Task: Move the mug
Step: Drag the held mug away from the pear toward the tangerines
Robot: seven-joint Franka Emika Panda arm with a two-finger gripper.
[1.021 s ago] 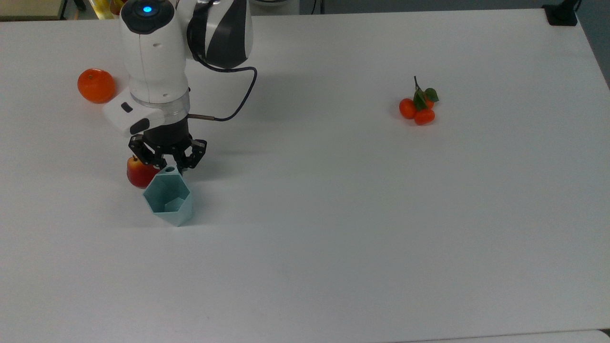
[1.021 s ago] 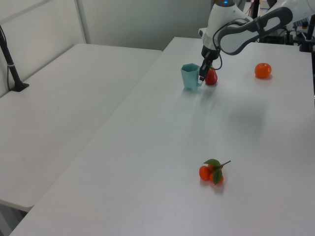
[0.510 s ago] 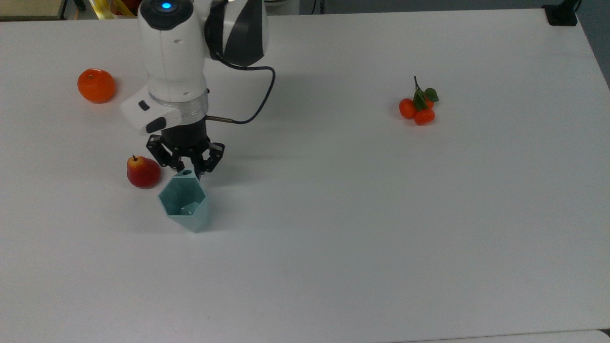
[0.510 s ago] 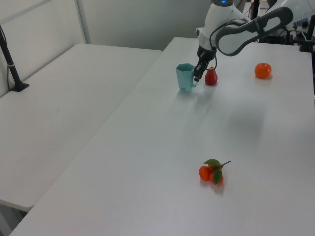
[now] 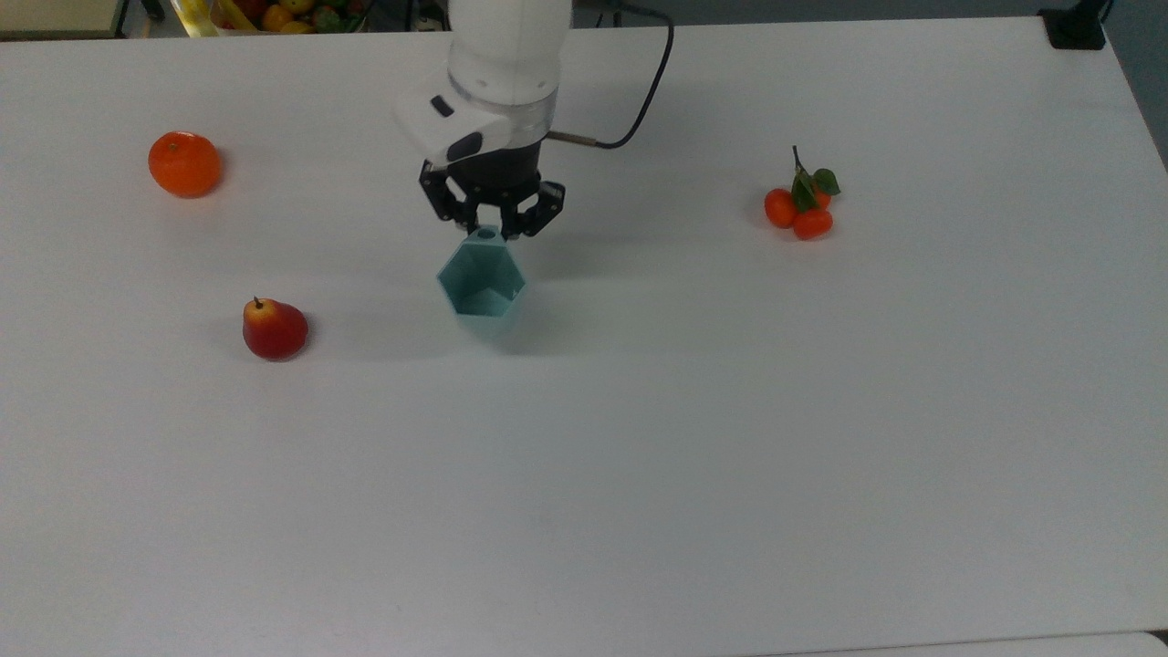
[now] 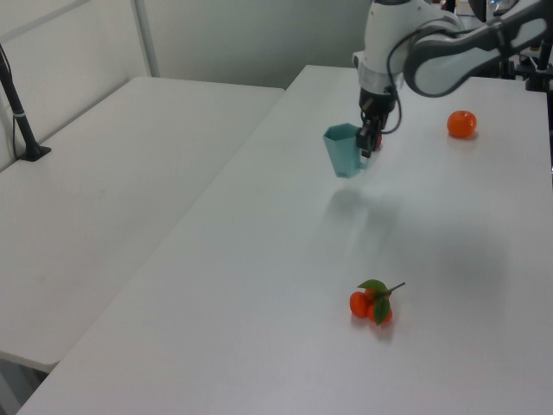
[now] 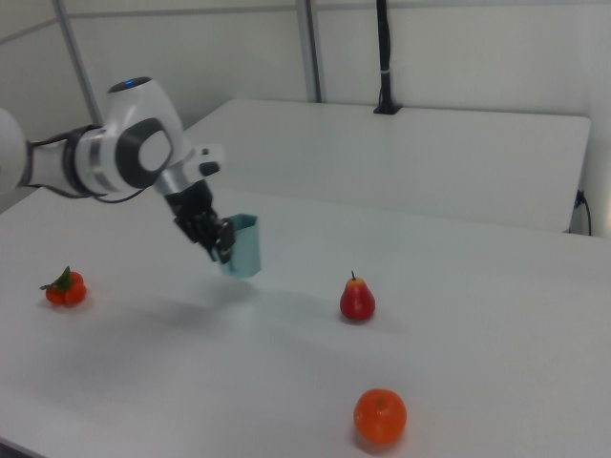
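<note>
The pale teal faceted mug [image 5: 482, 285] [image 6: 345, 151] [image 7: 242, 246] hangs tilted above the white table, clear of the surface, with its shadow beneath it. My gripper [image 5: 490, 228] [image 6: 370, 141] [image 7: 221, 244] is shut on the mug's small tab handle, on the far side of the mug in the top view. The red pear [image 5: 273, 329] [image 7: 357, 298] stands well off to the top view's left of the mug.
An orange [image 5: 184, 164] [image 6: 461, 124] [image 7: 380, 416] lies at the top view's far left. A cluster of small tangerines with leaves [image 5: 802, 206] [image 6: 372, 302] [image 7: 65, 286] sits to the top view's right. A second white table [image 6: 104, 164] adjoins in the left view.
The gripper has lifted the mug off the table and carried it toward the top view's right and back, away from the pear. The fruits have stayed put.
</note>
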